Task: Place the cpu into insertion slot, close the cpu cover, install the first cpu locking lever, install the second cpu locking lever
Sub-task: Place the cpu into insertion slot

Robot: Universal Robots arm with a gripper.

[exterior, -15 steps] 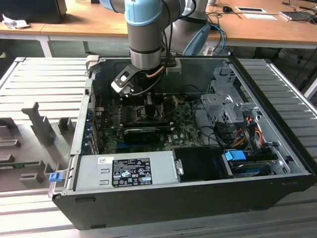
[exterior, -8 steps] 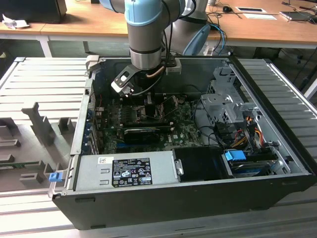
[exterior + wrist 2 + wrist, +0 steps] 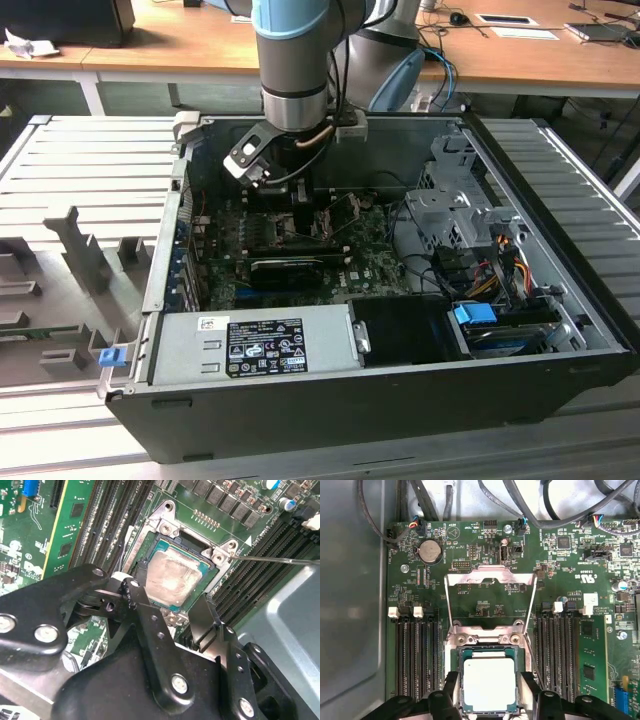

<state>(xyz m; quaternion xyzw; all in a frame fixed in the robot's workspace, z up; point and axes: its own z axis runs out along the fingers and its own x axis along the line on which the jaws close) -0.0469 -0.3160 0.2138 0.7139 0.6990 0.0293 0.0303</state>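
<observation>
We judge the step in hand to be the seating of the cpu (image 3: 489, 682), which lies inside the insertion slot (image 3: 490, 639) on the green motherboard (image 3: 470, 545), its pale top facing up and its edges running parallel to the metal frame. The gripper (image 3: 490, 692) stands wide astride the chip, one black finger (image 3: 131, 592) at each of two opposite sides; we cannot tell whether a pad touches the chip's edge. The cpu cover (image 3: 490, 576) is tipped up and away from the socket, not yet closed, and a thin wire lever (image 3: 270, 559) juts out beside it. To do this well, we would want the chip flat and square in its bed with no corner riding high. We would put no downward force on it, and keep the fingers parallel to its sides so that nothing drags it askew
</observation>
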